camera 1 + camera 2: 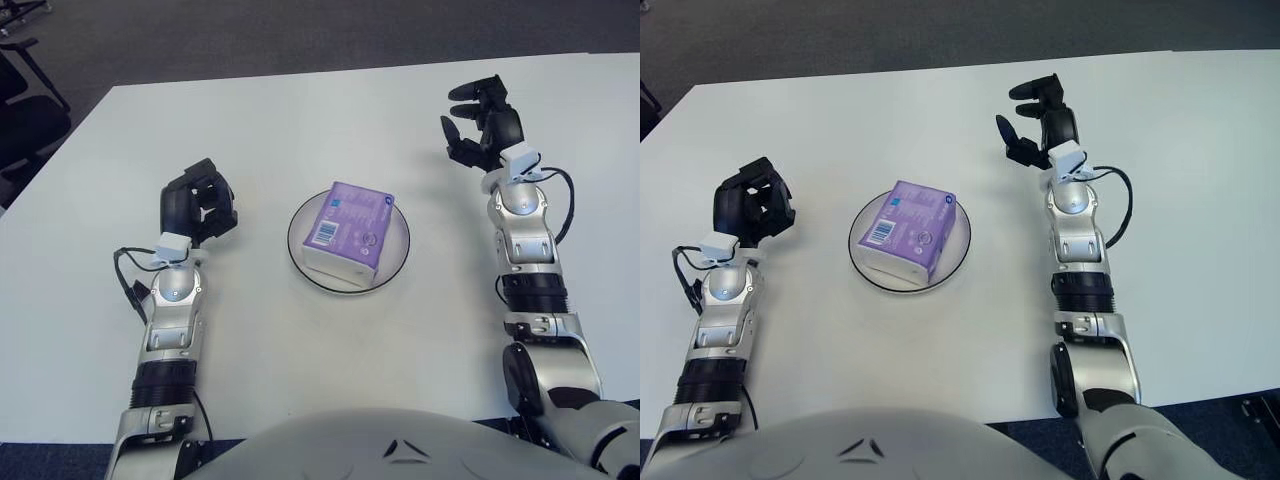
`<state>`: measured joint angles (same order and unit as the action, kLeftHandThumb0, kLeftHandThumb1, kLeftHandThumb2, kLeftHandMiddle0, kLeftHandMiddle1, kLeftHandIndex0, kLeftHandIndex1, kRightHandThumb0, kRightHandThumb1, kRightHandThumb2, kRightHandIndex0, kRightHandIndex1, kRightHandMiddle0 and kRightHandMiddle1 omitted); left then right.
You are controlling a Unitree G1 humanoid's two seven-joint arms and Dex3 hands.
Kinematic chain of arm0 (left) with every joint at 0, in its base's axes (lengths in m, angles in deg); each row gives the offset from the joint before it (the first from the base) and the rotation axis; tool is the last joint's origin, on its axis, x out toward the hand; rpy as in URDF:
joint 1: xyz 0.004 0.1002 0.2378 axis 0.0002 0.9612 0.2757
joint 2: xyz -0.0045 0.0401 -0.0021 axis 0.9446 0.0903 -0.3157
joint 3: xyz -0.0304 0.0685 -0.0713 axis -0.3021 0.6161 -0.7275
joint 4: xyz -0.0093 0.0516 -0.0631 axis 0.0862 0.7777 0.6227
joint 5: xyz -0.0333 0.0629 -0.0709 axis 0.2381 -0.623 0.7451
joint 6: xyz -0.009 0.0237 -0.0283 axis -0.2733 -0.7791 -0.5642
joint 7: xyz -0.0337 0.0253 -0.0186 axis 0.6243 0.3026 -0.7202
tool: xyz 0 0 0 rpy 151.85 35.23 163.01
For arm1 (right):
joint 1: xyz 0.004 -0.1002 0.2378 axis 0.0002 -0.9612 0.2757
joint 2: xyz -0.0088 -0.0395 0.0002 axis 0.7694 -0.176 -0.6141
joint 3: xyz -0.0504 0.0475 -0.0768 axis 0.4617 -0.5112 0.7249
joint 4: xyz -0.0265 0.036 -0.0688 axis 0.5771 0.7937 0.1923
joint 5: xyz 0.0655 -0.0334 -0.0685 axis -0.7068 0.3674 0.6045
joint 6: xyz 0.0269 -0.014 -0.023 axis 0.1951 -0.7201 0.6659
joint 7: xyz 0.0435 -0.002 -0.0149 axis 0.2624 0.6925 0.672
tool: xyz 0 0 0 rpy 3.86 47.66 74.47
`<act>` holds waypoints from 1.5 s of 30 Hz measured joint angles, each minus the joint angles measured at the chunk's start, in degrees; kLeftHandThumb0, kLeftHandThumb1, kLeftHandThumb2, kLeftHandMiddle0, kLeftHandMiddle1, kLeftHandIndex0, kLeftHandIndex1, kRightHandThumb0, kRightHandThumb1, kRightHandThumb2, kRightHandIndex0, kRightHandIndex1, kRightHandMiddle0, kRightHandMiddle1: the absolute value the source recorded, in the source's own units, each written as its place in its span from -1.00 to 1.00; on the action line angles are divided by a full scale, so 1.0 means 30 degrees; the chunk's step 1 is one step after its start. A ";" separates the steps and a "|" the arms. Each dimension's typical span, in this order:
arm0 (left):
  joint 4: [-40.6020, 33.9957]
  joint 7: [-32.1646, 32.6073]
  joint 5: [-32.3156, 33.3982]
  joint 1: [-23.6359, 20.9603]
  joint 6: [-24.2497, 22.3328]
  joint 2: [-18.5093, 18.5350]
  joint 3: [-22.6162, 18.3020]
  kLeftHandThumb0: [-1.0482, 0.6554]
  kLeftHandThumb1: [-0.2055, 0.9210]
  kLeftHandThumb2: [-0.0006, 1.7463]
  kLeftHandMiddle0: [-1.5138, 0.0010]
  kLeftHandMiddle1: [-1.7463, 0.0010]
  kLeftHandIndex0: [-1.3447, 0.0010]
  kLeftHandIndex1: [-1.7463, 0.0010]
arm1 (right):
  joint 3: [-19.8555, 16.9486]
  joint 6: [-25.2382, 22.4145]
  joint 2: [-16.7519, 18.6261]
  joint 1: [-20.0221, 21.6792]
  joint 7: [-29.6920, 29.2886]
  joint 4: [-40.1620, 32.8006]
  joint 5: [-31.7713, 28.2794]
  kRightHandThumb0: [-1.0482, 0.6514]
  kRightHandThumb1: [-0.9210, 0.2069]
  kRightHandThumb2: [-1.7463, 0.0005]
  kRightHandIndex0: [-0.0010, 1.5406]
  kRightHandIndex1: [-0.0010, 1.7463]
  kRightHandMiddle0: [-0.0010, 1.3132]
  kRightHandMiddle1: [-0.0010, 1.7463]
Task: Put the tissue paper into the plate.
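Observation:
A purple pack of tissue paper lies in the white plate with a dark rim at the middle of the white table. My right hand hovers to the right of the plate and a little behind it, fingers spread and holding nothing. My left hand shows to the left of the plate, fingers loosely curled around nothing.
The white table ends at its far edge against a dark carpeted floor. A black office chair stands off the table's far left corner. My own grey body fills the bottom centre of the view.

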<state>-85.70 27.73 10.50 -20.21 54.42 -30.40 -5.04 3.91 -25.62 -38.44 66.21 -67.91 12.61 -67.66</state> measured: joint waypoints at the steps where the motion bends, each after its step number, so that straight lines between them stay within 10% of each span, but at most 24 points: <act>1: -0.0090 0.0000 0.0000 0.0021 0.0035 -0.0006 0.0026 -0.29 0.57 0.12 -0.85 -1.00 -0.70 -1.00 | -0.0088 -0.0160 0.0154 -0.0146 -0.0003 -0.0143 -0.0176 -0.19 -0.79 0.22 -0.68 0.62 -0.61 1.00; 45: -0.1971 0.0131 0.1596 0.1063 -0.0781 -0.0030 0.1049 -0.27 0.59 0.13 -0.84 -1.00 -0.70 -1.00 | -0.0776 -0.3881 0.1531 -0.4826 -0.0440 -0.4108 -0.2348 0.22 -0.37 -0.07 -0.39 0.69 -0.43 1.00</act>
<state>-91.61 28.12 15.29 -17.02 52.08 -30.49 -1.89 1.58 -37.27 -33.85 51.73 -69.23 0.29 -74.70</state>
